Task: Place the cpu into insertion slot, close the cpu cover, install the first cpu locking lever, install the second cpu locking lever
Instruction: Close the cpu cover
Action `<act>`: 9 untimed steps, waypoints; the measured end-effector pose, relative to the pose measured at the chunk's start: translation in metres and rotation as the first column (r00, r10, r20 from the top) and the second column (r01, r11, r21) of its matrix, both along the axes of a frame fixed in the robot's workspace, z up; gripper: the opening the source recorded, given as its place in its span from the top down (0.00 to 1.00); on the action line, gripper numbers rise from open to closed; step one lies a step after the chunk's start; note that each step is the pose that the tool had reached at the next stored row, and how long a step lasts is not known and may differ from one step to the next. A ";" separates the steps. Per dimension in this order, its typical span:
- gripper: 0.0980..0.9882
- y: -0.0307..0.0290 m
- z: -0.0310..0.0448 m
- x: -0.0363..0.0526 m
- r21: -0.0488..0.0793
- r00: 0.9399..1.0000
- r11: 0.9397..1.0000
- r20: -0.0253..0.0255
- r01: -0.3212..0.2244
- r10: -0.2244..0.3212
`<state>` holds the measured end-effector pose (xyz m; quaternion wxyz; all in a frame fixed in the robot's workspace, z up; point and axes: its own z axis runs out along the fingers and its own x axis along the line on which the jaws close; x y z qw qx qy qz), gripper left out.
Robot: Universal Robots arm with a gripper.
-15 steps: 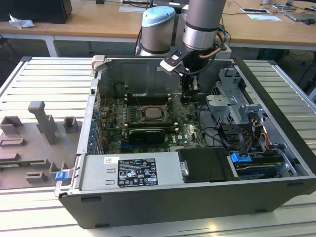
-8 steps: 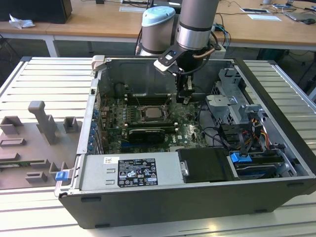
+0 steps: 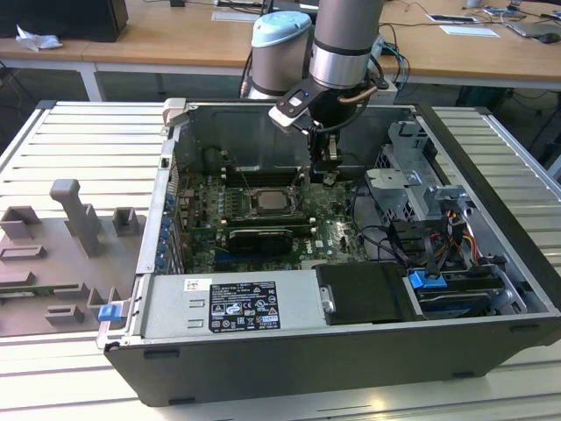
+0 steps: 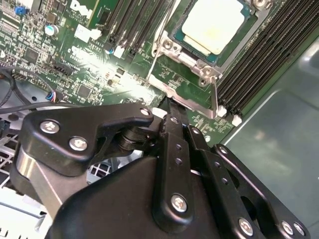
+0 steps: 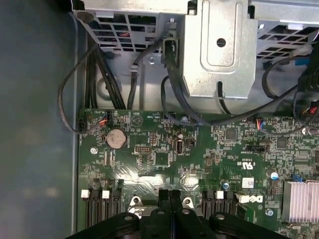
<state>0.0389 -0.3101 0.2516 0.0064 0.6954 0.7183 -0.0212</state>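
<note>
The cpu [image 4: 214, 25], a pale square chip, lies in the insertion slot [image 3: 286, 202] on the green board. The silver cpu cover [image 4: 192, 59] lies flat around it as a frame. A thin metal lever rod [image 4: 215, 97] runs from the socket's corner toward my gripper. In the exterior view my gripper [image 3: 326, 175] hangs just to the right of the socket, low over the board. Its black fingers [image 5: 164, 198] are pressed together, shut, with the tips [image 4: 172, 107] at the socket's edge near the rod's end. I cannot tell whether they touch the rod.
Long black memory slots [image 4: 259, 55] flank the socket. A black expansion card [image 3: 254, 239] lies in front of it, then the power supply [image 3: 228, 303]. A metal drive cage [image 3: 412, 189] with loose cables [image 5: 99, 84] stands at the exterior view's right. The case walls close in all round.
</note>
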 end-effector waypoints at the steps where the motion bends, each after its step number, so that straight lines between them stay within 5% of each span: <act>1: 0.99 0.0000 0.0000 -0.0013 0.000 1.000 1.000 0.000 0.000 0.000; 9: 0.99 0.0000 -0.0002 -0.0131 0.000 1.000 1.000 0.000 0.000 0.000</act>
